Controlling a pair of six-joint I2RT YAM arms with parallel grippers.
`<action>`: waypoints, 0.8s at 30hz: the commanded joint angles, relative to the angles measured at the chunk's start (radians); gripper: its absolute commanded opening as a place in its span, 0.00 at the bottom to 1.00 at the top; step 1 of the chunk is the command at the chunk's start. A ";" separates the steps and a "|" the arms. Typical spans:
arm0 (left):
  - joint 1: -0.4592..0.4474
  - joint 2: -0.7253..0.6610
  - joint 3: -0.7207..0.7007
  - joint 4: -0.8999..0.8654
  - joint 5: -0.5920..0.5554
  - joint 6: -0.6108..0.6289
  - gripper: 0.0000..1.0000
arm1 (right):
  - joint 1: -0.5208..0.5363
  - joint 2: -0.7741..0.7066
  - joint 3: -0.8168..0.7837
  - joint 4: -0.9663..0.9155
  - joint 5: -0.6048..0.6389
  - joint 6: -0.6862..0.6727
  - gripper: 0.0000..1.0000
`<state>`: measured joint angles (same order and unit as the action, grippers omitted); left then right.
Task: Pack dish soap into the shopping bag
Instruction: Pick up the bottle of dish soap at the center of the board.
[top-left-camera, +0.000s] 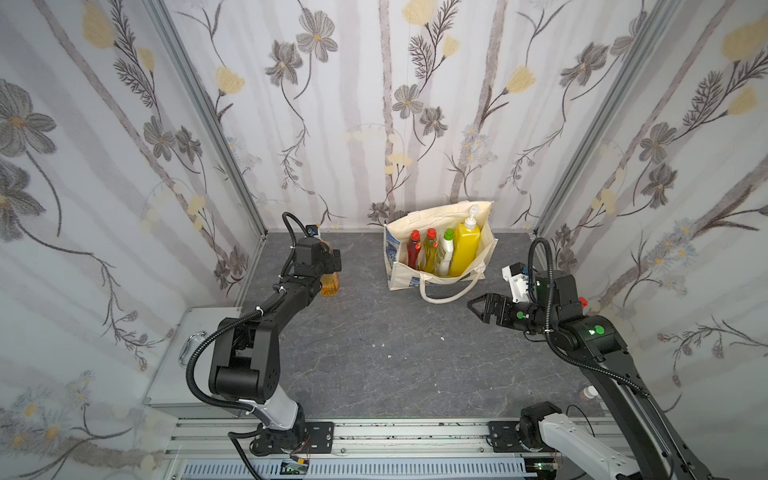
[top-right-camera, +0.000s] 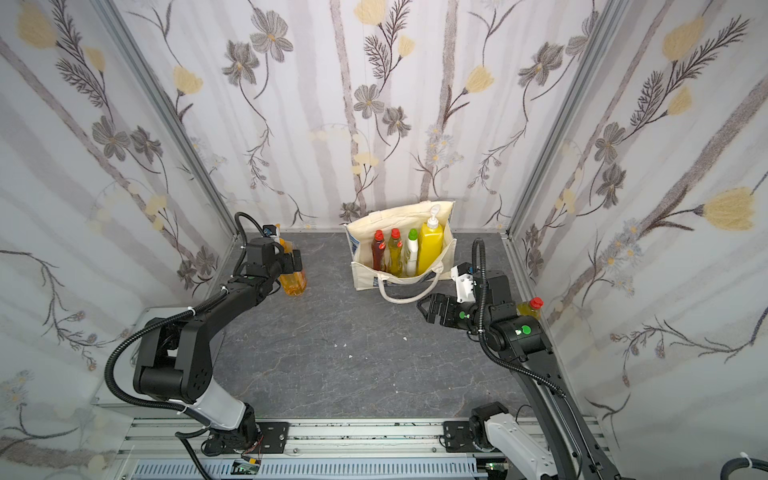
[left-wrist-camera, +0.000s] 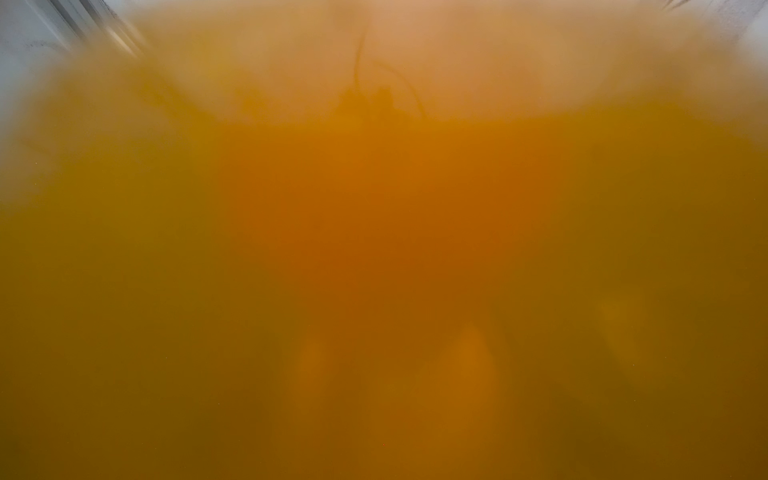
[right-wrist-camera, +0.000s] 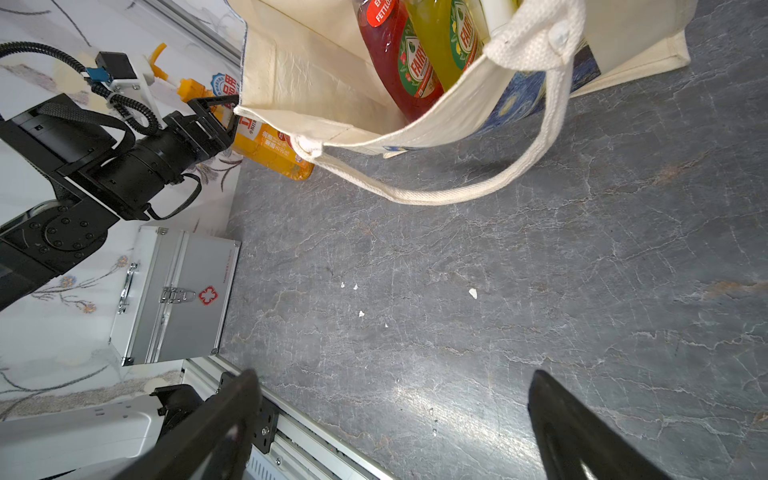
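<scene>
The left gripper (top-left-camera: 330, 259) had its jaws spread to their widest, astride the upper body of the orange pump bottle (top-left-camera: 330, 286). We could not tell whether the pads touched the bottle, and the left wrist view gave only an orange blur. This bottle stood upright on the grey table (top-left-camera: 374, 353) near its back left corner, well apart from the shopping bag (top-left-camera: 403, 278).

The right gripper (top-left-camera: 476, 309), likewise released and empty, hovered over the table just in front of the bag, near its drooping front handle (top-left-camera: 449, 297).

The bag stood open by the rear wall. It held four bottles upright in a row:
- the red bottle (top-left-camera: 413, 249)
- a yellow-green red-capped bottle (top-left-camera: 430, 255)
- the white green-capped bottle (top-left-camera: 446, 249)
- the yellow pump bottle (top-left-camera: 465, 249)

We noted a second yellow-green bottle (top-right-camera: 530, 307) behind the right arm, beside the right wall. A silver case (right-wrist-camera: 178, 291) lay beyond the table's left edge.
</scene>
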<state>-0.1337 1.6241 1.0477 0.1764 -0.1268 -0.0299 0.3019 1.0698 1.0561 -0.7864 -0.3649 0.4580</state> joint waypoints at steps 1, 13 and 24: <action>0.002 0.006 0.005 0.023 0.003 -0.009 1.00 | 0.002 0.015 0.019 -0.001 0.007 -0.021 1.00; -0.006 -0.076 -0.062 0.017 0.003 -0.049 0.81 | -0.001 0.023 0.017 0.000 0.006 -0.033 1.00; -0.007 -0.088 -0.076 0.006 0.015 -0.045 0.63 | -0.002 0.015 0.008 -0.002 0.003 -0.042 1.00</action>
<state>-0.1402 1.5398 0.9741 0.1783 -0.1184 -0.0628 0.3008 1.0855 1.0657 -0.7933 -0.3649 0.4252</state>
